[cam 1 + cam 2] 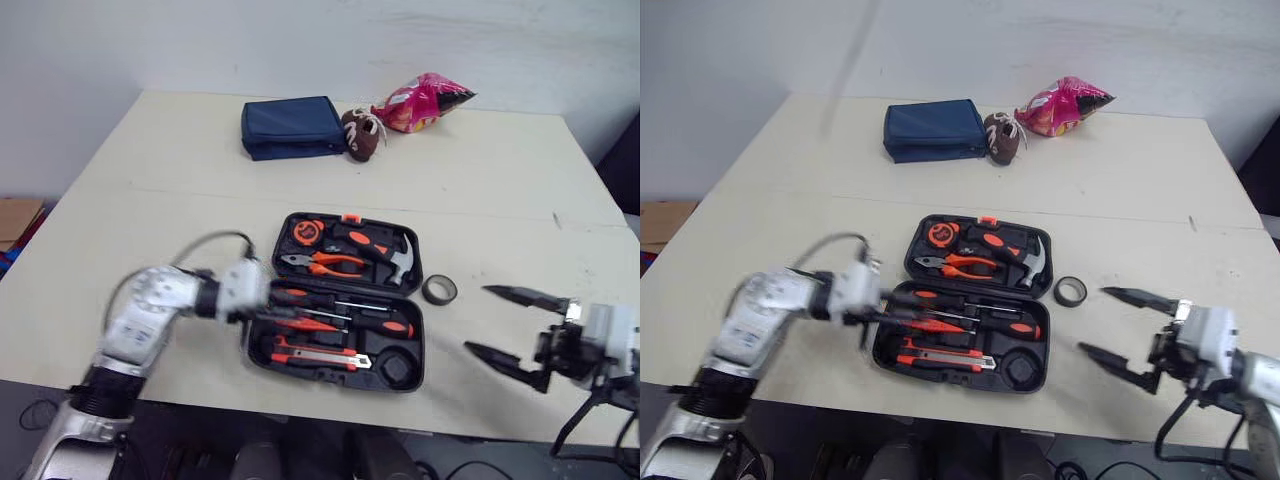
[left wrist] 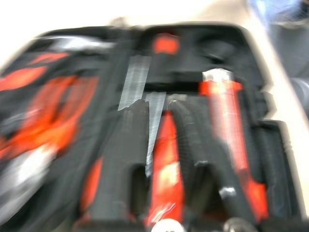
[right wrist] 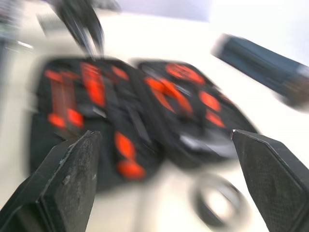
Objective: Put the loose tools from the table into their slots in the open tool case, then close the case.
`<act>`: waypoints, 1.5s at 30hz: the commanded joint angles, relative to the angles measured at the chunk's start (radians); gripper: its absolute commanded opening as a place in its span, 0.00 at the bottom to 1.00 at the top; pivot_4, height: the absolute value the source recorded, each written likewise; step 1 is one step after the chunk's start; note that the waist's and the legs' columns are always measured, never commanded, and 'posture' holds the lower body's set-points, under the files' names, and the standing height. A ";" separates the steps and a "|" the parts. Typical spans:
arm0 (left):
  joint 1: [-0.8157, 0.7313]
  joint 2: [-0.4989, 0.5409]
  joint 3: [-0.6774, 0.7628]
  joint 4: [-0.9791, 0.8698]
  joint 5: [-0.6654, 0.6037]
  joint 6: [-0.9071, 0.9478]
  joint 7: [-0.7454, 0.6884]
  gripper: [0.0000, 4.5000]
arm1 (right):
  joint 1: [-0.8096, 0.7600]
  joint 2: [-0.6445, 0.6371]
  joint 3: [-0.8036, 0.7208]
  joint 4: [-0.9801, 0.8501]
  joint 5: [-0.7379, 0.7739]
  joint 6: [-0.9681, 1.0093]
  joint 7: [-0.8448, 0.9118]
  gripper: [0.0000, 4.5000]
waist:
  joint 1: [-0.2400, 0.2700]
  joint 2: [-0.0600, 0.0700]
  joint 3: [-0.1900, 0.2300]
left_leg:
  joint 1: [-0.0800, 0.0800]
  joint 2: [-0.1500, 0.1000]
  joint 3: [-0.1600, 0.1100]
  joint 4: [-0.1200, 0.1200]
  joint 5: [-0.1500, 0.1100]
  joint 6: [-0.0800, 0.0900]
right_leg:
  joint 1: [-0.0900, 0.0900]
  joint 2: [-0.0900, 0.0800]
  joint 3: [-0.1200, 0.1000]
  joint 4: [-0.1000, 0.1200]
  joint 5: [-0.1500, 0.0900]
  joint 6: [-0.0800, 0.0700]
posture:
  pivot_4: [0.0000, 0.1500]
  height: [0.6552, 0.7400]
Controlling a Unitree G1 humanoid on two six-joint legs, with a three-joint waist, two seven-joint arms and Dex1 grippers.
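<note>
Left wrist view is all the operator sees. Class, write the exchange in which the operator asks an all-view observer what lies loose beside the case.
Operator: Is any tool left out?
Observer: Yes, a tape roll lies just right of the tool case.
Operator: And my other arm?
Observer: The right gripper hovers right of that roll, fingers open.
</note>
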 commanded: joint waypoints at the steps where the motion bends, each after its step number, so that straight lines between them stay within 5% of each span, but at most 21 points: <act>1: 0.075 0.082 0.166 0.109 -0.019 0.032 0.026 0.59 | 0.018 -0.020 -0.132 0.131 -0.028 -0.076 0.007 1.00 | -0.007 0.001 0.000 | 0.000 0.000 0.000 -0.001 0.000 0.000 | 0.000 0.000 0.000 0.000 0.000 0.000 | 1.00 1.00; 5: 0.121 0.135 0.269 0.313 0.030 -0.095 0.041 1.00 | 0.039 -0.030 -0.216 0.319 -0.069 -0.177 0.024 1.00 | -0.007 -0.001 0.002 | 0.000 -0.001 0.001 -0.001 0.000 0.001 | 0.000 -0.001 0.000 -0.002 0.000 0.000 | 1.00 1.00; 8: 0.076 0.161 0.337 0.592 0.068 -0.225 0.109 1.00 | 0.039 -0.046 -0.298 0.538 -0.117 -0.275 -0.037 1.00 | 0.000 -0.002 0.003 | 0.000 -0.002 0.001 -0.001 -0.001 0.002 | 0.001 -0.002 -0.001 -0.002 0.000 0.000 | 1.00 1.00; 13: 0.061 0.166 0.371 0.667 0.069 -0.294 0.134 1.00 | 0.009 -0.049 -0.309 0.646 -0.115 -0.346 -0.063 1.00 | -0.001 -0.003 0.004 | 0.000 -0.002 0.002 -0.003 -0.002 0.001 | -0.001 -0.004 -0.001 -0.003 0.000 -0.001 | 1.00 1.00; 22: 0.061 0.116 0.298 0.312 -0.022 -0.100 0.097 1.00 | -0.099 -0.090 -0.092 0.296 -0.045 -0.085 -0.056 1.00 | -0.022 -0.001 0.005 | 0.000 -0.001 0.001 -0.003 -0.001 0.000 | -0.002 -0.003 -0.001 0.002 0.000 0.000 | 1.00 1.00; 30: 0.019 0.108 0.215 -0.016 -0.200 0.170 0.045 1.00 | -0.227 -0.326 0.117 0.005 -0.084 0.278 -0.070 1.00 | -0.020 -0.001 0.006 | -0.005 0.000 0.001 -0.001 0.000 -0.001 | -0.007 -0.001 0.000 0.002 0.000 0.000 | 1.00 1.00; 33: -0.006 0.084 0.165 -0.116 -0.289 0.305 0.055 1.00 | -0.328 -0.479 0.301 -0.085 -0.162 0.572 -0.131 1.00 | -0.021 0.000 0.006 | -0.008 0.000 0.002 0.000 0.001 -0.001 | -0.009 -0.002 0.000 0.002 0.000 0.000 | 1.00 1.00; 37: -0.038 0.043 0.117 -0.155 -0.265 0.293 0.063 1.00 | -0.466 -0.469 0.417 -0.101 -0.106 0.632 -0.046 1.00 | -0.021 -0.002 0.006 | -0.016 0.000 -0.001 0.003 0.002 -0.002 | -0.017 -0.002 -0.001 0.004 0.000 0.000 | 1.00 1.00; 45: -0.035 -0.001 0.037 -0.212 -0.244 0.288 0.067 1.00 | -0.657 -0.399 0.690 -0.013 -0.308 0.622 0.011 1.00 | -0.023 -0.002 0.007 | -0.018 0.000 0.000 0.003 0.002 -0.002 | -0.018 -0.002 -0.001 0.002 0.000 0.000 | 1.00 1.00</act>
